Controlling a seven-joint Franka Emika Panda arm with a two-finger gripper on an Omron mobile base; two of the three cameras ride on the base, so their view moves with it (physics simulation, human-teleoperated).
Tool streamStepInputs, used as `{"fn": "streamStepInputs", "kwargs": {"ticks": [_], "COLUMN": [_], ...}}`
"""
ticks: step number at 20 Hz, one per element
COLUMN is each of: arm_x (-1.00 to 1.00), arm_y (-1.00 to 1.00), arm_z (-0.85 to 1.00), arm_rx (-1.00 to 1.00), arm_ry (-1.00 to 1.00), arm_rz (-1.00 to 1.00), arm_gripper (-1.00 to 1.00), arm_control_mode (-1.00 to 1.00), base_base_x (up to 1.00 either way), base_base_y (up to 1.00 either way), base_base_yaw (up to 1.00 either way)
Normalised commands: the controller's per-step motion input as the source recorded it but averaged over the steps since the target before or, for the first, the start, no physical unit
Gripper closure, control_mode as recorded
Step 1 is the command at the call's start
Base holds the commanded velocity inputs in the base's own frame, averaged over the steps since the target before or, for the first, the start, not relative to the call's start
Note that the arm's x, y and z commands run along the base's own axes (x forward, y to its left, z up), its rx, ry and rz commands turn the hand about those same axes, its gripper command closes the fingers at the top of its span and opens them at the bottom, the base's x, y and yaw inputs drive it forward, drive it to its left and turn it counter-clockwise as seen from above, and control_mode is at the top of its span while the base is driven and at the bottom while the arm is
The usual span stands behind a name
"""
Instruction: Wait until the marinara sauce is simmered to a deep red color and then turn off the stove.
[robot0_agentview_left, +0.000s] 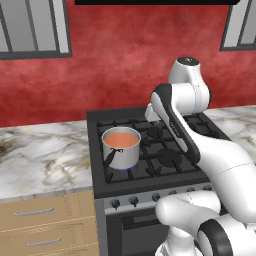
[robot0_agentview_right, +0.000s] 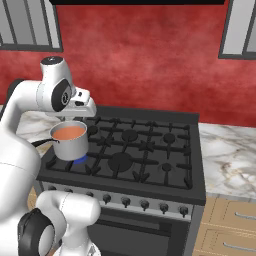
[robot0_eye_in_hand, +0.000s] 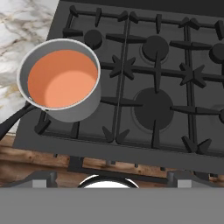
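While your fingers (robot0_eye_in_hand: 105, 177) stand spread wide above the stove (robot0_agentview_left: 165, 150), nothing blocks its front knobs (robot0_agentview_right: 125, 201); the steel saucepan (robot0_eye_in_hand: 61, 83) on its front-left burner holds pale orange-red marinara sauce (robot0_eye_in_hand: 63, 78), marble surface (robot0_agentview_left: 45, 155) just beside.

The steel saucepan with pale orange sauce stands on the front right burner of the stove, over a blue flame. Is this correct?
No. The saucepan stands on the stove's front left burner, as the left base view shows. The pale orange sauce and blue flame are correct.
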Motion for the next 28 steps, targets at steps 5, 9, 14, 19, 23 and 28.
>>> {"fn": "streamStepInputs", "kwargs": {"ticks": [5,9,14,19,23,28], "arm_x": [0.0,0.0,0.0,0.0,0.0,0.0], "arm_y": [0.0,0.0,0.0,0.0,0.0,0.0], "arm_z": [0.0,0.0,0.0,0.0,0.0,0.0], "arm_rx": [0.0,0.0,0.0,0.0,0.0,0.0], "arm_ry": [0.0,0.0,0.0,0.0,0.0,0.0], "arm_rz": [0.0,0.0,0.0,0.0,0.0,0.0], "arm_gripper": [-1.0,-1.0,-1.0,-1.0,-1.0,-1.0], "arm_control_mode": [-1.0,-1.0,-1.0,-1.0,-1.0,-1.0], "base_base_x": [0.0,0.0,0.0,0.0,0.0,0.0], "base_base_y": [0.0,0.0,0.0,0.0,0.0,0.0], "base_base_yaw": [0.0,0.0,0.0,0.0,0.0,0.0]}}
